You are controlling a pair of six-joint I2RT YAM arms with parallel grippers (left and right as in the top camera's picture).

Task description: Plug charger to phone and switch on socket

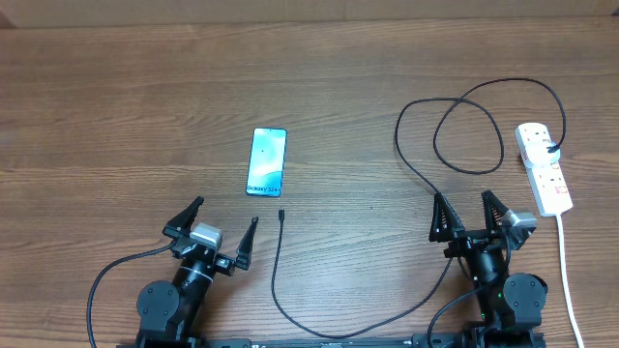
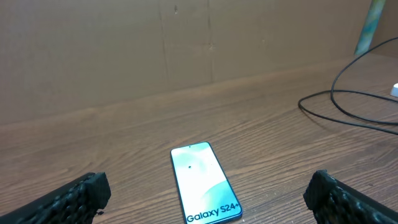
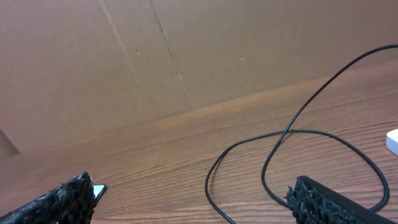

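The phone [image 1: 267,161] lies flat on the wooden table, its blue-teal screen up and the "Galaxy" text at its near short edge; it also shows in the left wrist view [image 2: 203,182]. The charger cable [image 1: 426,179] loops from the socket [image 1: 543,166] at the right and runs round to its plug tip [image 1: 280,214], which lies just below the phone. It shows in the right wrist view [image 3: 280,140] too. My left gripper [image 1: 224,221] is open and empty, just near of the phone. My right gripper [image 1: 466,215] is open and empty, near the cable's loops.
The socket's white cord [image 1: 567,275] runs down the right edge of the table. A brown cardboard wall [image 2: 186,43] stands behind the table.
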